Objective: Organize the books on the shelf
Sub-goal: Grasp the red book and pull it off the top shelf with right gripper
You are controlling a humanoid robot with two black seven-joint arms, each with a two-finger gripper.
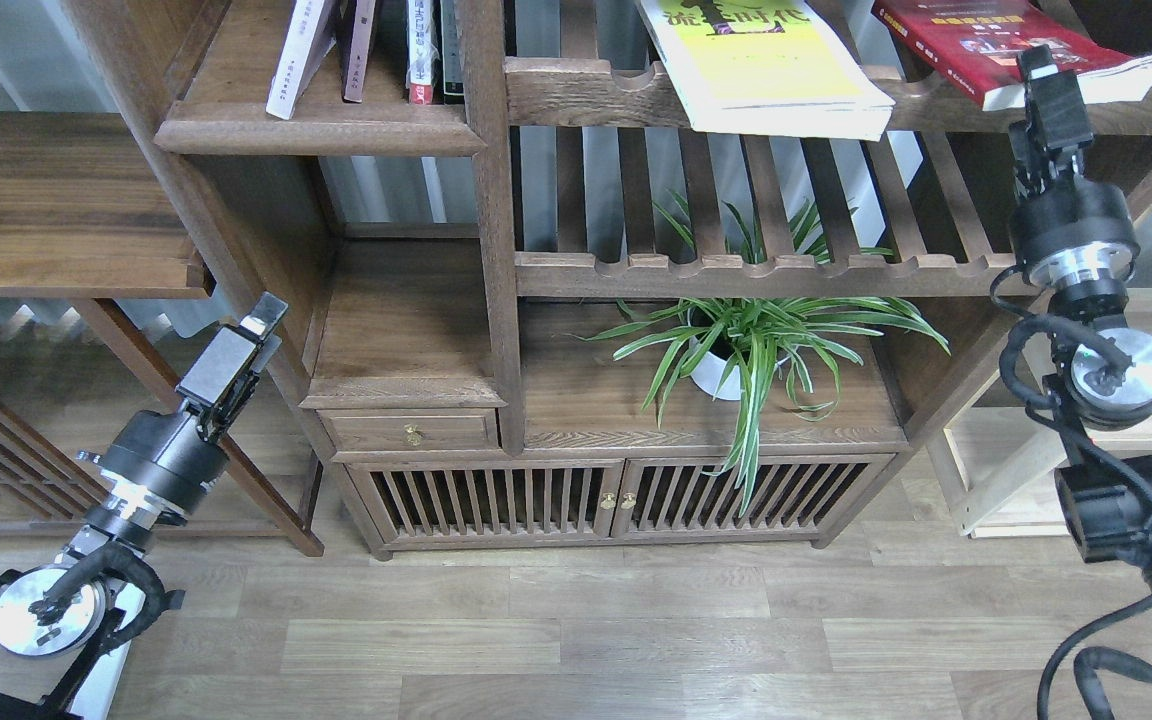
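Observation:
A yellow-green book (771, 60) lies flat on the upper slatted rack, with its near edge hanging over the scalloped rail. To its right a dark red book (986, 35) lies on the same rack. A pale lavender-white book (293, 60) leans upright on the solid brown shelf (321, 135) at the upper left. My right gripper (1038, 62) is raised in front of the red book's near edge. Its fingers look like one dark block, and contact with the book is unclear. My left gripper (261, 318) hangs low at the left, beside the bookcase's leg and far from the books.
Several thin books (426, 50) stand upright on the solid shelf beside the lavender one. A potted spider plant (746, 345) sits on the cabinet top under a lower slatted rack (736, 270). A side table (56, 230) stands at the left. Wooden floor fills the foreground.

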